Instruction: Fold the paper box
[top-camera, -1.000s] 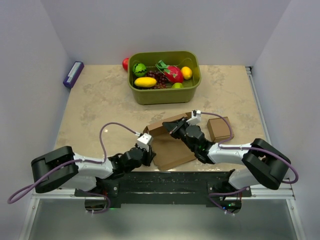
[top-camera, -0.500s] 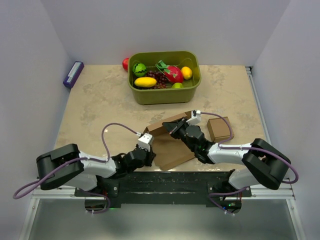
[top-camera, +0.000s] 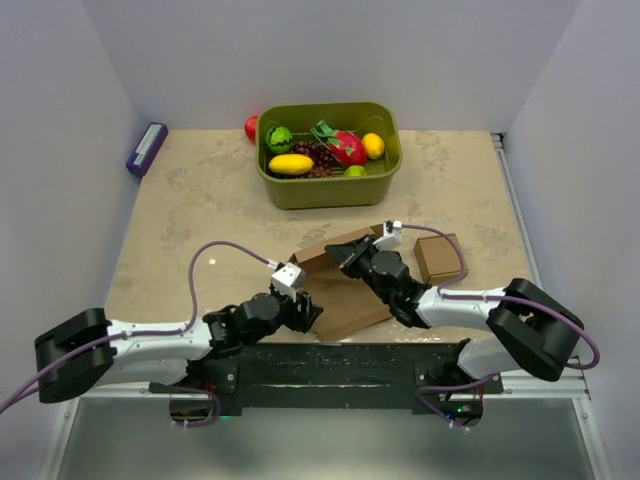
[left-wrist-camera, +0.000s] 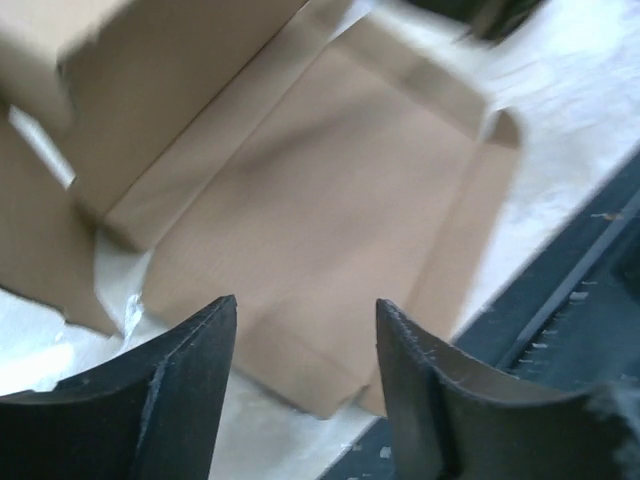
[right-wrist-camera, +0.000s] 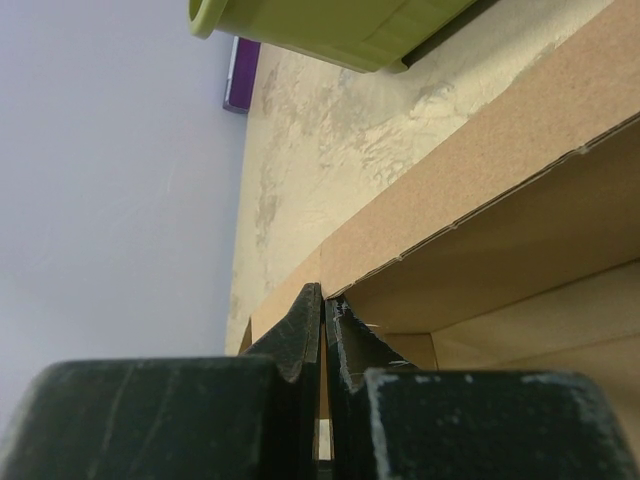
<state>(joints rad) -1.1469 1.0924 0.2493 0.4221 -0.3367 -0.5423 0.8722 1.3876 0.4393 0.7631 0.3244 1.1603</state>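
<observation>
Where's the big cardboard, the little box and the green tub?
paper box (top-camera: 352, 304): top view, flat near panel.
small cardboard cube (top-camera: 440, 258): top view, top face.
green tub (top-camera: 330, 190): top view, front wall.

White-and-black left arm (top-camera: 150, 335) and matching right arm (top-camera: 462, 300): white tube links, chunky black joint housings. Thin purple cable (top-camera: 230, 244) runs along each, small white camera block (top-camera: 288, 277) at the wrist. Matte black left gripper (left-wrist-camera: 305, 303), wedge-shaped.

The large brown cardboard paper box (top-camera: 345, 305) lies lower centre, a small brown cardboard cube (top-camera: 440, 258) at its right. A green plastic bin (top-camera: 330, 190) sits above them.
</observation>
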